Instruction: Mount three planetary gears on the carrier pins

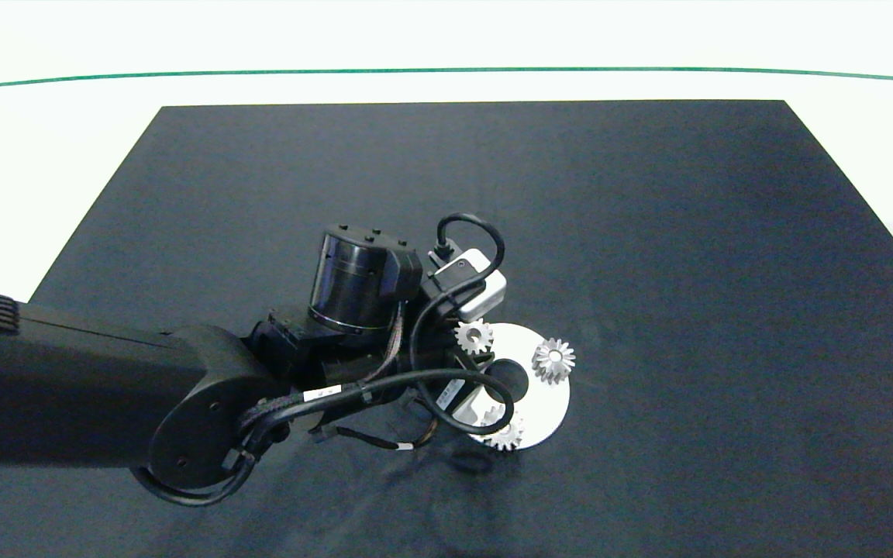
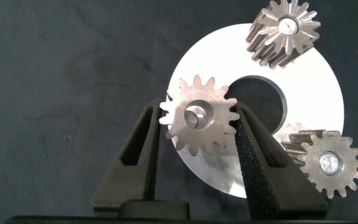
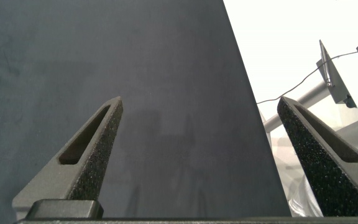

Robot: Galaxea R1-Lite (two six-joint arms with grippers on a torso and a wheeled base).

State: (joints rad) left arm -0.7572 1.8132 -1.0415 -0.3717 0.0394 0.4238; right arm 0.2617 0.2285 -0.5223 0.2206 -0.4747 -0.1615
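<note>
A flat white disc (image 1: 551,403) with a large central hole lies on the dark mat. Two planetary gears (image 2: 284,31) (image 2: 331,163) sit on carrier pins (image 2: 289,23), whose tips show in their centres. My left gripper (image 2: 201,107) is shut on a third gear (image 2: 199,118), also seen in the head view (image 1: 474,337), held flat over the disc's rim. A pin tip (image 2: 194,117) shows slightly off-centre through its hole. My right gripper (image 3: 201,99) is open over bare mat and is outside the head view.
The dark mat (image 1: 648,232) covers the white table (image 1: 43,155), which has a green line (image 1: 446,70) along its far side. The left arm's cables (image 1: 431,380) loop over the disc's near-left part. A metal stand (image 3: 334,74) rises beyond the mat's edge.
</note>
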